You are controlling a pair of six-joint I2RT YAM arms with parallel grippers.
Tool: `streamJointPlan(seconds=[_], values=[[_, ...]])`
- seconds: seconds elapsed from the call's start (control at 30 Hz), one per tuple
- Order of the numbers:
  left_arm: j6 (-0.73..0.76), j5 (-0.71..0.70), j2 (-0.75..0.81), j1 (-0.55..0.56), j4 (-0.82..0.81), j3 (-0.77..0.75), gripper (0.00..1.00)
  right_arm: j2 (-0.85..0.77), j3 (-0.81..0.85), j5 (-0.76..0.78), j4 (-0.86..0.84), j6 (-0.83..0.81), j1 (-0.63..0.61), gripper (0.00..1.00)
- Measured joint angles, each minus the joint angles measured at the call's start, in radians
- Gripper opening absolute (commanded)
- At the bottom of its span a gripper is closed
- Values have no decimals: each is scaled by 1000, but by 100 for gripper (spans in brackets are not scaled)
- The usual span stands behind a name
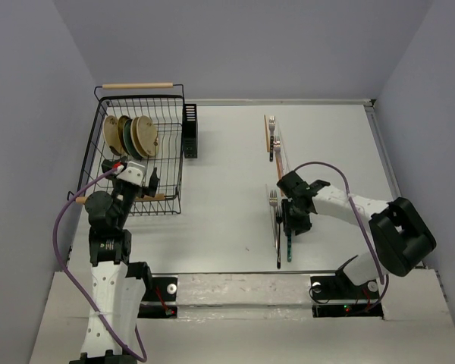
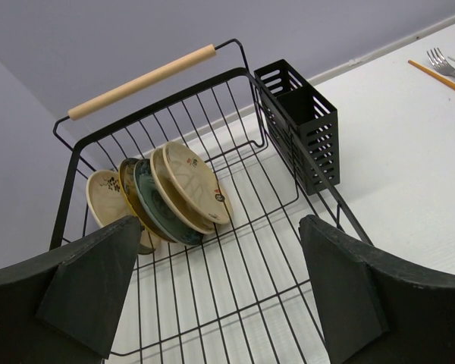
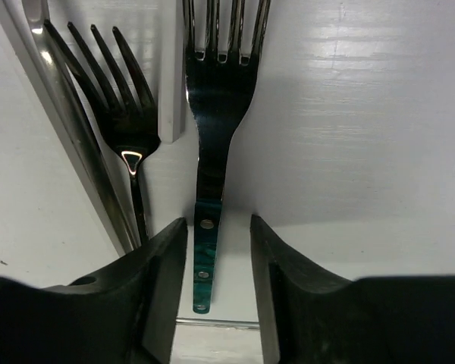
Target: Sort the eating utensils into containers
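My right gripper (image 1: 294,221) is open and low over the table. In the right wrist view its jaws (image 3: 218,227) straddle the teal handle of a fork (image 3: 208,250) with a gap on each side. A second, dark-handled fork (image 3: 129,136) lies just left of it, also seen from above (image 1: 274,201). More forks (image 1: 273,121) and brown-orange chopsticks (image 1: 268,136) lie farther back. My left gripper (image 1: 149,182) is open and empty (image 2: 220,227) above the wire rack floor. A black slotted caddy (image 2: 303,129) hangs on the rack's right side (image 1: 189,130).
A big black wire dish rack (image 1: 171,163) with a wooden handle (image 2: 140,82) holds several tan and green plates (image 2: 174,193) standing on edge. A fork (image 2: 444,62) and a chopstick (image 2: 438,77) show at the left wrist view's far right.
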State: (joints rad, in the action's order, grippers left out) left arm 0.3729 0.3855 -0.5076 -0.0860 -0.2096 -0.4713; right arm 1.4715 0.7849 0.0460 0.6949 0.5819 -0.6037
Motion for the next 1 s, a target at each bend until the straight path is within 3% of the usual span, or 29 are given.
streamJointPlan(seconds=[0.17, 0.37, 0.67, 0.87, 1.0], values=[[0, 0, 0, 0, 0, 0, 99, 27, 18, 14, 10, -2, 0, 16], [0, 0, 0, 0, 0, 0, 99, 23, 18, 22, 9, 10, 0, 0], [0, -1, 0, 0, 0, 2, 99, -43, 18, 74, 31, 21, 0, 0], [2, -19, -26, 0, -2, 5, 99, -254, 104, 116, 79, -9, 0, 0], [6, -37, -70, 0, -1, 4, 99, -375, 227, 118, -33, -108, 0, 0]])
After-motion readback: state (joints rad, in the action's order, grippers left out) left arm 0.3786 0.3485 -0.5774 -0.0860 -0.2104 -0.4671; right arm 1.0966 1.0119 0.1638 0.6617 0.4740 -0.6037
